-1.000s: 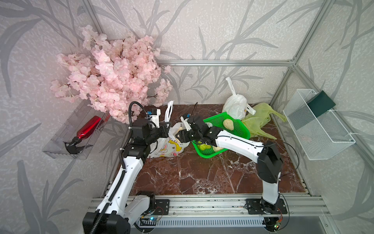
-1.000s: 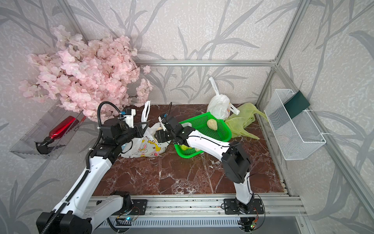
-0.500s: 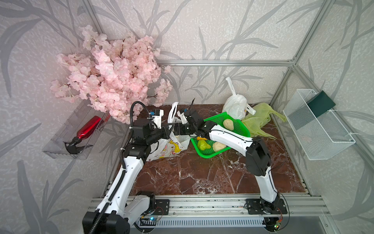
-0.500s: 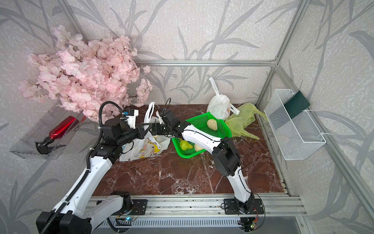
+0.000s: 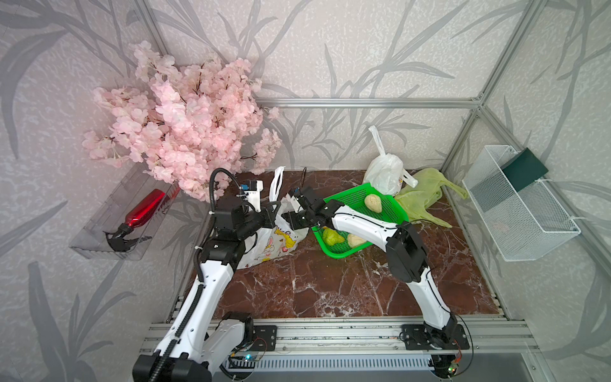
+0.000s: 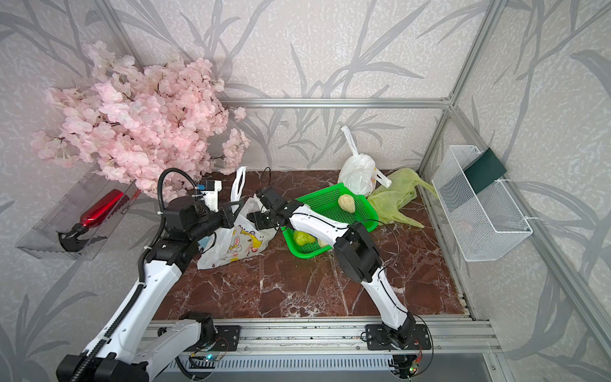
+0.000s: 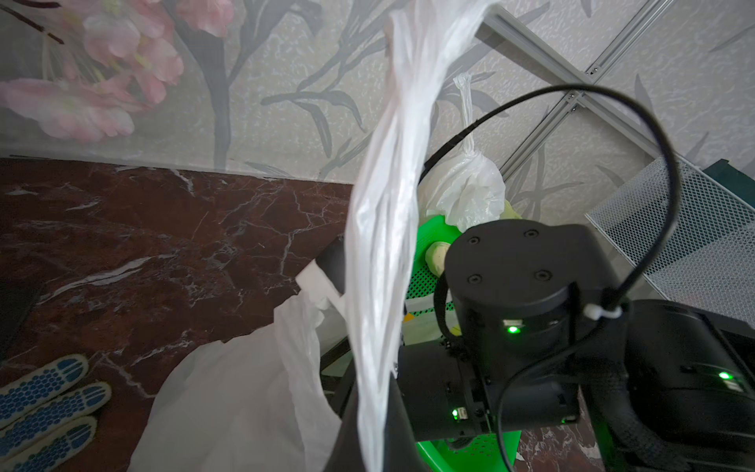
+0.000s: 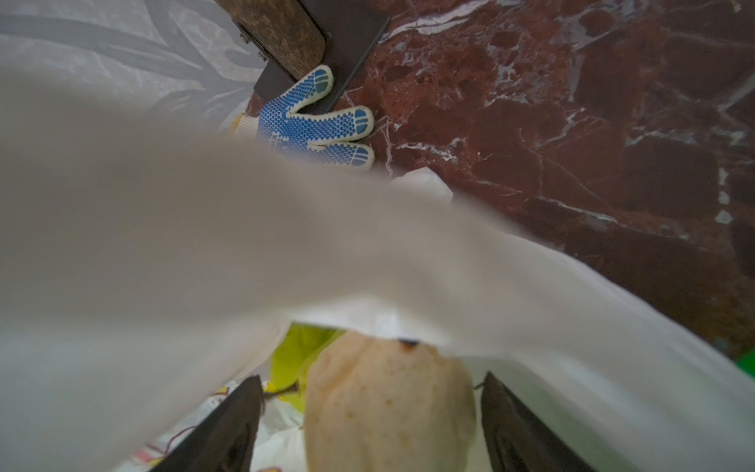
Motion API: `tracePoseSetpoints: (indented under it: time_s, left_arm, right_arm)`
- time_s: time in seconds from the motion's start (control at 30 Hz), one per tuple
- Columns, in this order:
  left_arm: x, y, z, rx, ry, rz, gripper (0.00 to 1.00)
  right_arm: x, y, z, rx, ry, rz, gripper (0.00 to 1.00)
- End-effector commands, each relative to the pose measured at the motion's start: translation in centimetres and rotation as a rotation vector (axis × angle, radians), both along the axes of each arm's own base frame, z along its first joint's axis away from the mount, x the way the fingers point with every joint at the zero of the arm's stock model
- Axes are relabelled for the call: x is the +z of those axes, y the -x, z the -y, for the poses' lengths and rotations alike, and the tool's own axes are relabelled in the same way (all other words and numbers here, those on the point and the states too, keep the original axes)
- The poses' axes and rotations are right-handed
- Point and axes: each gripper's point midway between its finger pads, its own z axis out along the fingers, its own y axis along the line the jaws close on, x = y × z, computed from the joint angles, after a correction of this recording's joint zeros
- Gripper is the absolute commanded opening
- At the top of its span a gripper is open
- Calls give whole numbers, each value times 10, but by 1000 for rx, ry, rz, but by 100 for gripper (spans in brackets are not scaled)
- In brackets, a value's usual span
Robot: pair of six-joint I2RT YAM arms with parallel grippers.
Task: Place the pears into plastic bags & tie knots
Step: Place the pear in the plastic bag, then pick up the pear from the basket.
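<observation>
My left gripper (image 5: 271, 211) (image 7: 369, 441) is shut on a handle (image 7: 388, 204) of the white rabbit-print plastic bag (image 5: 274, 244) (image 6: 238, 244) and holds it up. My right gripper (image 5: 294, 220) (image 8: 369, 378) sits at the bag's mouth. Its jaws stand open on either side of a cream pear (image 8: 388, 408), with a green pear (image 8: 294, 355) below it inside the bag. The green basket (image 5: 393, 211) holds two cream pears (image 5: 373, 203) (image 5: 355, 240) and a green pear (image 5: 331, 236). Behind it stand a tied white bag (image 5: 385, 173) with its knot (image 7: 470, 153) and a flat yellow-green bag (image 5: 421, 195).
Pink blossom branches (image 5: 185, 125) overhang the back left corner. A blue-dotted glove (image 8: 310, 122) lies on the marble to the left of the bag. A white wire basket (image 5: 515, 205) hangs on the right wall, and a red spray bottle (image 5: 142, 211) lies in a clear tray on the left wall.
My right gripper's jaws have spread away from the cream pear at the bag's mouth. My left gripper has kept its hold on the handle.
</observation>
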Motion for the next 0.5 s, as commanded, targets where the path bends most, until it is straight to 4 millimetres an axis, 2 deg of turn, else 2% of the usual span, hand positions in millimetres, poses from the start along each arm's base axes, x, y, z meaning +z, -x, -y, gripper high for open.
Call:
tracePoseSetpoints:
  time_s: [0.0, 0.07, 0.13, 0.2, 0.27, 0.33, 0.43, 0.47]
  left_arm:
    - [6, -4, -14, 79, -21, 31, 0]
    - [5, -7, -19, 104, -45, 24, 0]
    - [3, -9, -22, 120, -67, 14, 0]
    - [1, -11, -23, 127, -78, 7, 0]
    - [1, -11, -21, 116, -74, 11, 0]
    - [4, -11, -16, 91, -61, 18, 0]
    - [9, -11, -10, 60, -39, 29, 0]
    - [9, -11, -8, 51, -35, 27, 0]
  right_arm:
    - [97, 4, 17, 42, -123, 102, 87]
    - [118, 4, 42, 13, -147, 116, 87]
    - [129, -3, 76, -48, -149, 133, 86]
    - [128, -14, 118, -132, -122, 147, 83]
    - [113, -31, 170, -250, -66, 151, 82]
    - [77, -49, 216, -354, -4, 87, 80]
    - [45, -69, 284, -497, 192, 100, 80]
    - [35, -75, 300, -526, 246, 99, 81]
